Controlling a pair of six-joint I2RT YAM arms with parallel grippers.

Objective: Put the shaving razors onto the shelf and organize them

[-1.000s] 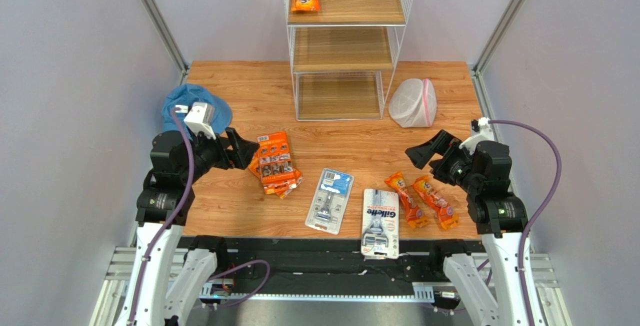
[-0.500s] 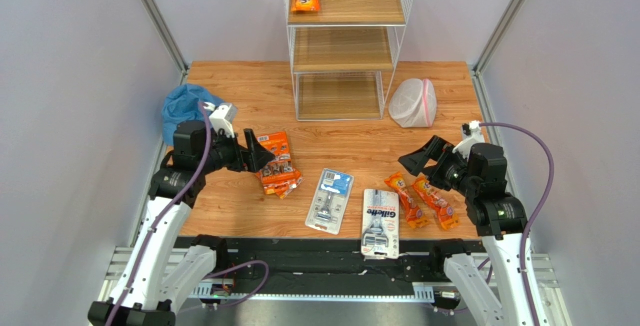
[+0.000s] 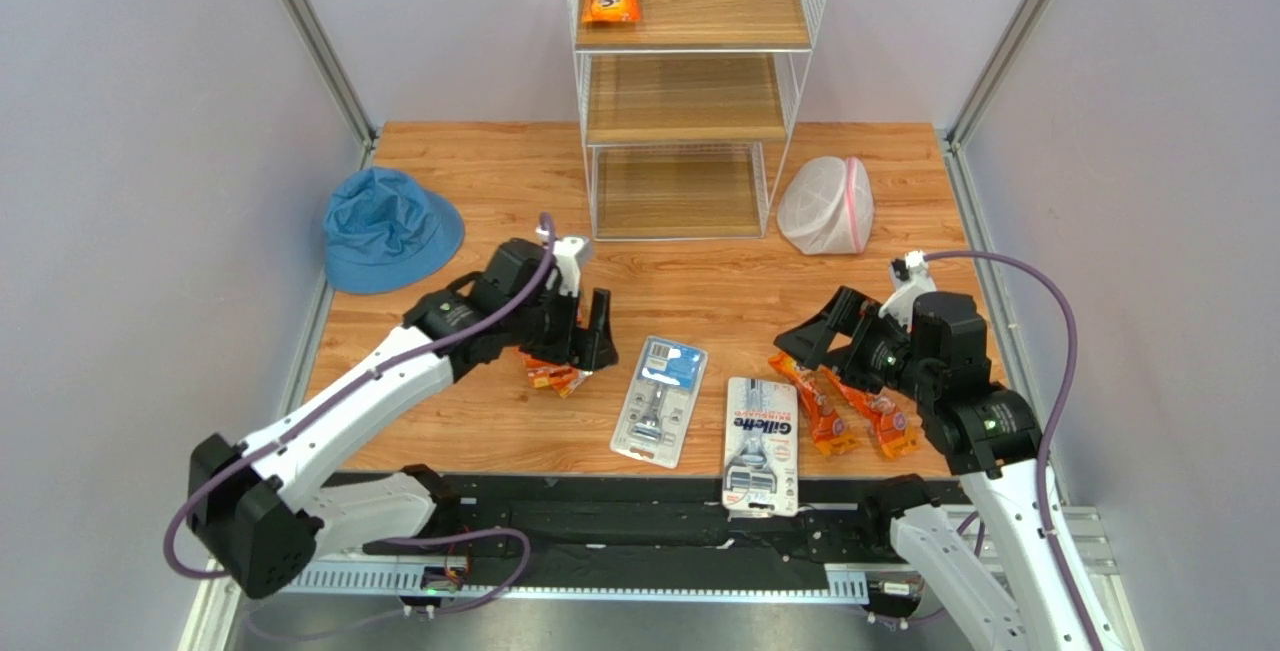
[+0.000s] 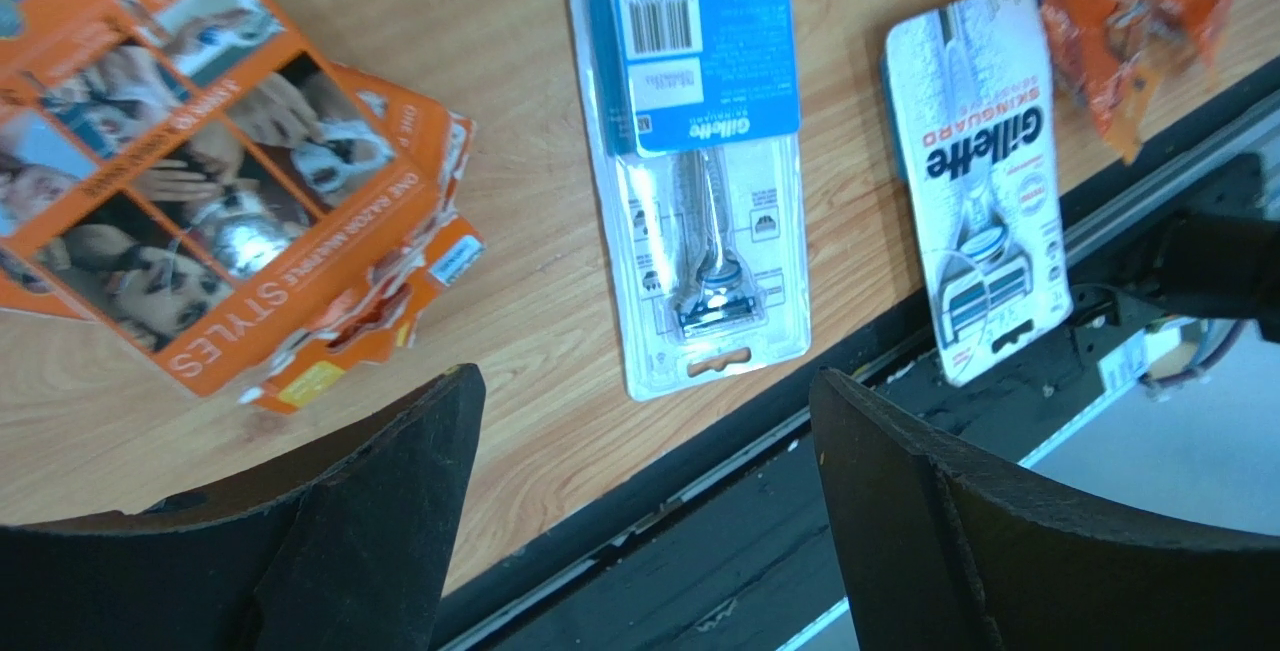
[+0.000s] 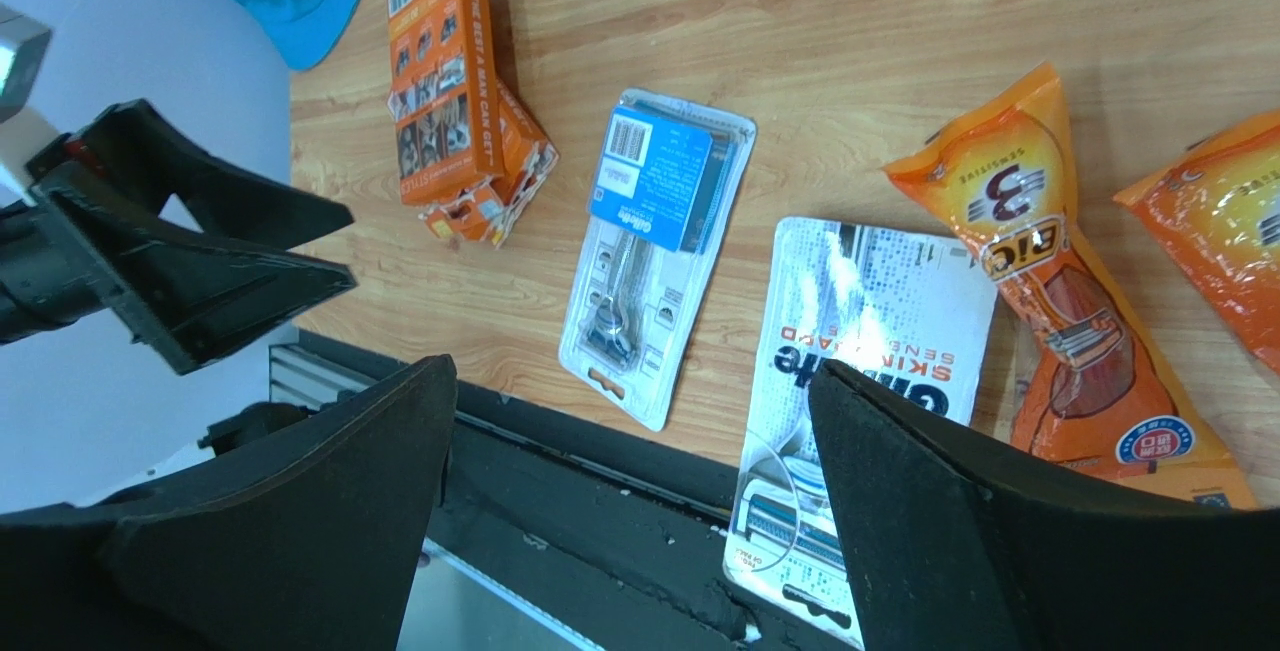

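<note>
Left wrist view: the left gripper was seen spread open over the orange multi-packs; the right gripper was likewise parted near the orange bags.

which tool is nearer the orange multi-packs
Left. The left tool is just above the orange multi-packs; the right tool is across the table, by the orange bags.

The top external camera looks down from high behind the near edge over the whole worktop to the shelf. Both wrist cameras sit close above it, angled down, sharing the blue-carded razor pack and white Gillette pack.
</note>
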